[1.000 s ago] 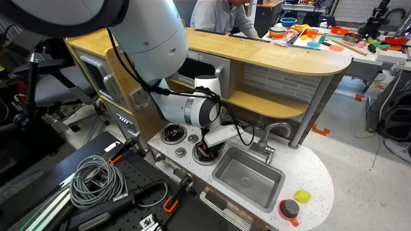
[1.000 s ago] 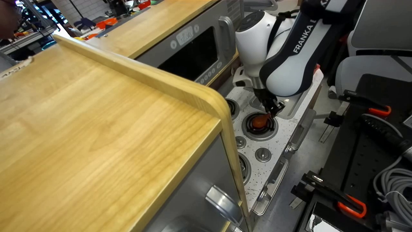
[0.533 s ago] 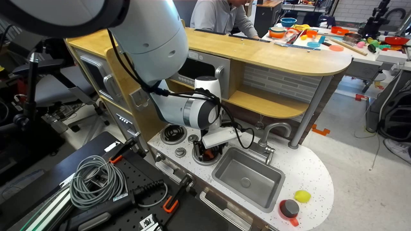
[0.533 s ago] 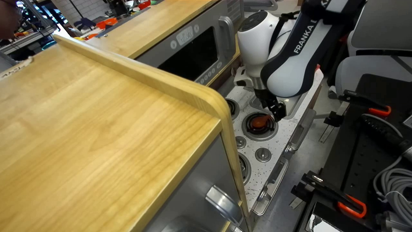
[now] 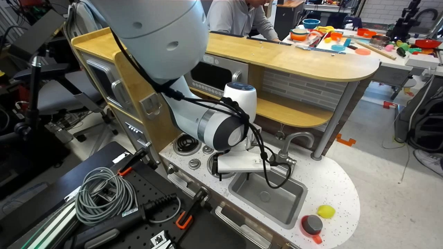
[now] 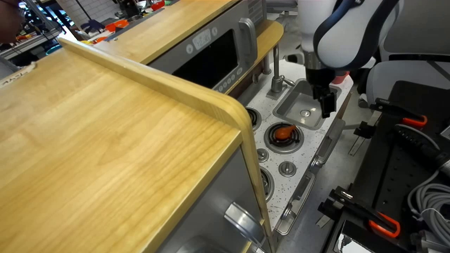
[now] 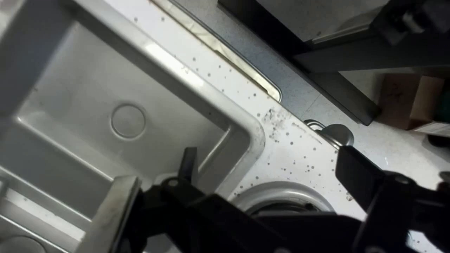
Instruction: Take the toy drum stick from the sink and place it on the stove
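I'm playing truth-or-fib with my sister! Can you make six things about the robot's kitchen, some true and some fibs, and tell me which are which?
1. The orange drumstick lies on a stove burner. True.
2. The drumstick is being squeezed. False: the gripper is open and apart from it.
3. The faucet stands beside the sink. True.
4. The yellow thing lies in the sink. False: it lies on the white counter.
5. The person in the background wears a bright red top. False: the top is light grey.
6. The red cup is on the white counter. True.
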Robot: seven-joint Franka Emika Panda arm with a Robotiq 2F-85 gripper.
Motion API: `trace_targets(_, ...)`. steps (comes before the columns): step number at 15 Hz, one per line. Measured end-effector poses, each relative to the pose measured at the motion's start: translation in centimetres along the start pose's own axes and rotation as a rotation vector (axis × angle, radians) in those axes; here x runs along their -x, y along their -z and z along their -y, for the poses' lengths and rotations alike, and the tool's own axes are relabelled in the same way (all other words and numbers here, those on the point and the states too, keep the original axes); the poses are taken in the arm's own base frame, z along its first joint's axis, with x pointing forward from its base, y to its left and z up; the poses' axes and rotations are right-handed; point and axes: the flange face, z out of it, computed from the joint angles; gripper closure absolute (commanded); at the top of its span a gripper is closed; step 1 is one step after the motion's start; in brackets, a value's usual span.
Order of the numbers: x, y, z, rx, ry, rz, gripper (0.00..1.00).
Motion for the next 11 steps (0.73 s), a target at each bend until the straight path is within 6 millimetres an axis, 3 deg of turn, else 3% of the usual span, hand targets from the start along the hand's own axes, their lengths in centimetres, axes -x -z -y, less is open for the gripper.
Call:
trace_targets(5,8.2,4.8,-0.8,-0.031,-0.264,-0.056,0.00)
trace_targets(8,12.8,6.2,-1.7,-0.037,-0.411,-0.068,0.00)
trace_targets(11,14.1,6.2,-1.8,-0.041,-0.445,-0.064,0.00)
